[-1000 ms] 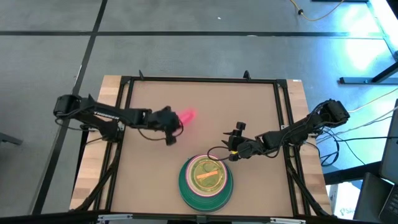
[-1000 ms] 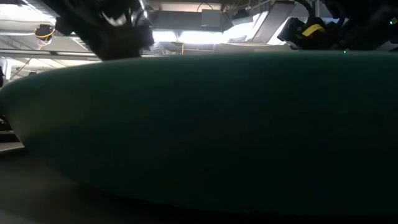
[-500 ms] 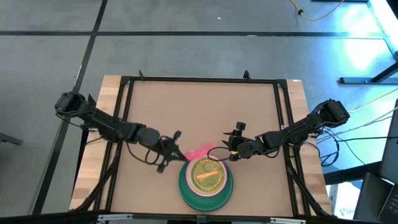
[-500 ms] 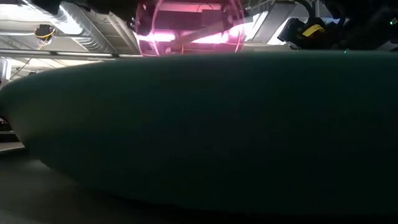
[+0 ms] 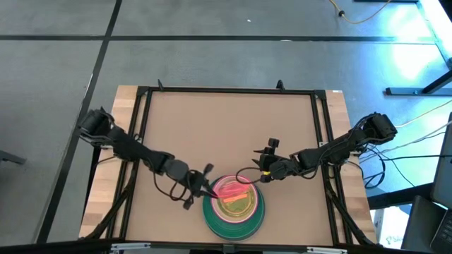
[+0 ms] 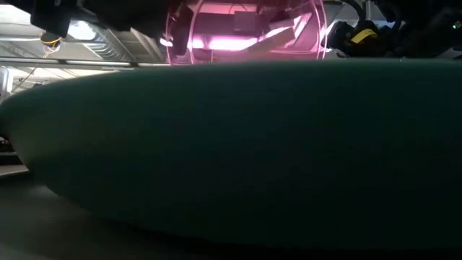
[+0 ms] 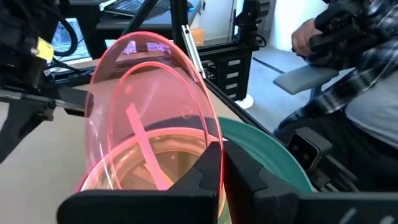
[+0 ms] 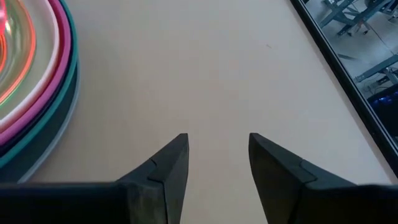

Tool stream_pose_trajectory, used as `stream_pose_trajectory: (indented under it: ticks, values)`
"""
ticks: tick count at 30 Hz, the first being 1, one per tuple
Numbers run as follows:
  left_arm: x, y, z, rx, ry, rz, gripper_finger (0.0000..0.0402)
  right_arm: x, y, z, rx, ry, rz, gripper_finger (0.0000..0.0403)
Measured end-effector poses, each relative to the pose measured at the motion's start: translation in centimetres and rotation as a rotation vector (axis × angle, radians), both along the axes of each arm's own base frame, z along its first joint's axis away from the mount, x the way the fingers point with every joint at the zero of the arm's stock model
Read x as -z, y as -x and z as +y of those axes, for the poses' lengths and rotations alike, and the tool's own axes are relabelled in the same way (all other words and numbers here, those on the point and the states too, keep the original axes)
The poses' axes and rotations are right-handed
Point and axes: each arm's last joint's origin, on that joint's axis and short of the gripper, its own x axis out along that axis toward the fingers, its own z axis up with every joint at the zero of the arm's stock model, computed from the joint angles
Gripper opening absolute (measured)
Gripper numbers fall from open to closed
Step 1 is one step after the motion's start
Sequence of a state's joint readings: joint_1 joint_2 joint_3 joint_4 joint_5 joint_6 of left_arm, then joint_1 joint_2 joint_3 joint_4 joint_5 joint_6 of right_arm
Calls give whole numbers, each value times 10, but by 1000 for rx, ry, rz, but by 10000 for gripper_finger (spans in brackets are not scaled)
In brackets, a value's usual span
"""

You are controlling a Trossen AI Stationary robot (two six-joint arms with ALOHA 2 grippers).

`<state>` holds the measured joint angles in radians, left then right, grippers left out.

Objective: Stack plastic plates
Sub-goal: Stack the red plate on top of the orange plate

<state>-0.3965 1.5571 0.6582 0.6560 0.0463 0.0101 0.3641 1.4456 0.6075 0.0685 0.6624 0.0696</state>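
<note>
A stack of plastic plates (image 5: 233,210) sits near the table's near edge, with a large teal plate (image 6: 238,144) at the bottom and pink, green and orange ones inside it (image 7: 168,162). My left gripper (image 5: 206,188) is at the stack's left rim, shut on a small translucent pink plate (image 5: 229,189) that stands over the stack. The low view shows this pink plate (image 6: 245,32) above the teal rim. My right gripper (image 5: 258,173) waits, open, over bare table just beyond the stack's right side (image 8: 217,149). My left gripper pinches the pink plate's rim (image 7: 214,140) between its two fingers (image 7: 249,180). It comes level from the table's left side. The plate stands steeply on edge above the stack's middle. Whether its lower rim touches the stack I cannot tell.
A black frame (image 5: 226,90) runs around the brown table top. Free room lies across the far half of the table (image 5: 226,134). A person in a plaid sleeve (image 7: 354,93) sits beyond the table's near side. Rims of the stack (image 8: 43,93) lie beside my right gripper.
My left gripper has carried the pink plate from the table's left middle toward the near edge and to the right. It now holds the plate over the stack, turned steeply on edge. The right arm has kept still.
</note>
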Motion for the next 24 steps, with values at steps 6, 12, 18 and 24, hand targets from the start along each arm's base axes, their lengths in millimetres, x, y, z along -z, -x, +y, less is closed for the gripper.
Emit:
stream_pose_trajectory:
  ticks: [6, 12, 18, 24]
  values:
    - [10, -5, -2, 0, -1, 4, 5, 0, 0, 0, 1, -1, 0, 161]
    - [13, -7, 1, -12, -4, 10, 13, 0, 0, 0, 1, 1, 6, 161]
    - [14, -7, 1, -13, -5, 15, 59, 1, 0, 0, 2, 0, 6, 161]
    - [14, -6, 2, -13, -11, 26, 99, 1, 1, 0, 2, 1, 9, 161]
